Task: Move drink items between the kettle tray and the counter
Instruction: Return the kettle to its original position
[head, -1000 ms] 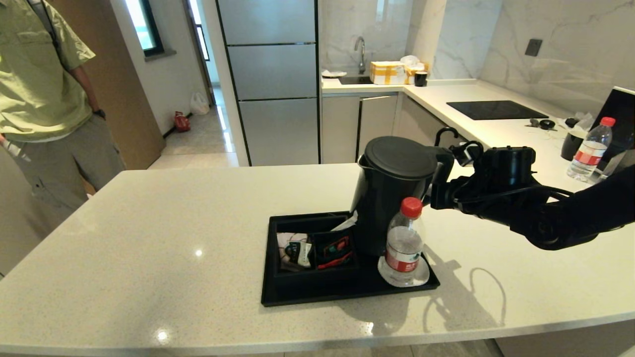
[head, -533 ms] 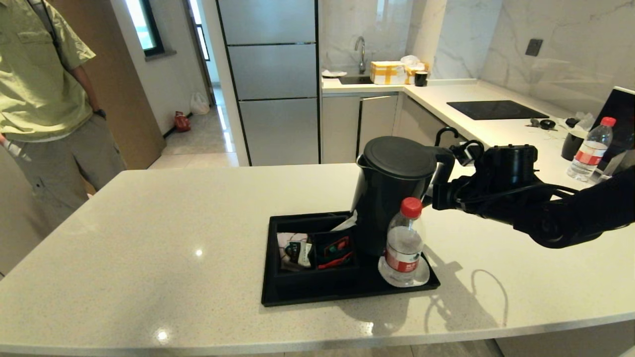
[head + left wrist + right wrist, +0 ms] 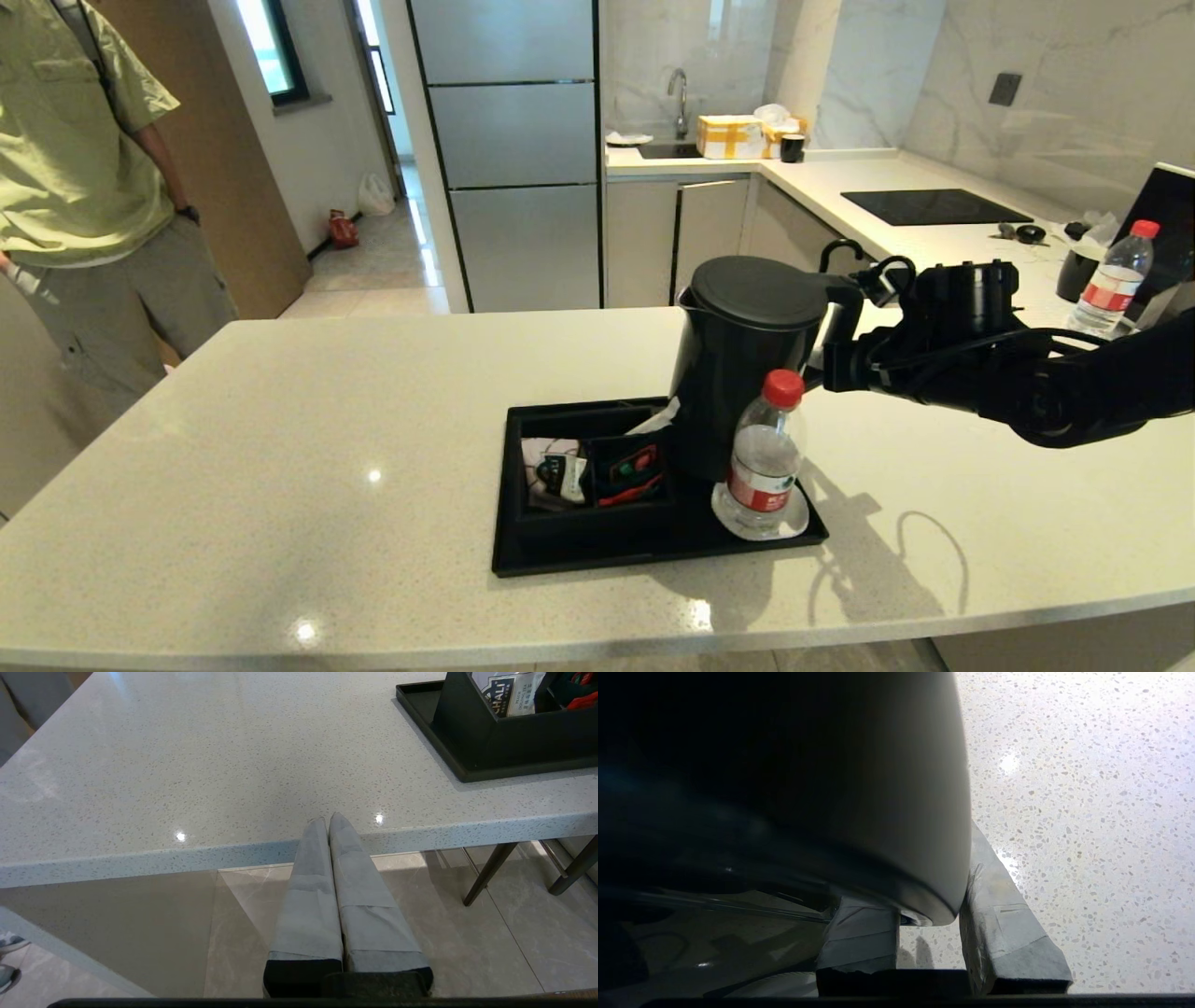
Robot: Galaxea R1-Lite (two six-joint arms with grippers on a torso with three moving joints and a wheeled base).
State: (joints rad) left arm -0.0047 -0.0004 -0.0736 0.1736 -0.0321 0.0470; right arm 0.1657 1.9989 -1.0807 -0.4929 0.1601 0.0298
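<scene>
Gripping kettle handle, right gripper clenched; kettle at tray's far right corner, bottle on coaster at near right corner.
Left wrist: left gripper closed, empty, over counter's front edge.
Right wrist: fingers straddle handle.

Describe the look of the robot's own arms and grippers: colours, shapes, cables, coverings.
The right arm is matte black and chunky, with rounded joints and a black cable looping along its wrist. The right gripper has two flat tapering fingers wrapped in grey tape over black bases. The left gripper has the same grey-taped, wedge-shaped fingers narrowing to blunt tips.
</scene>
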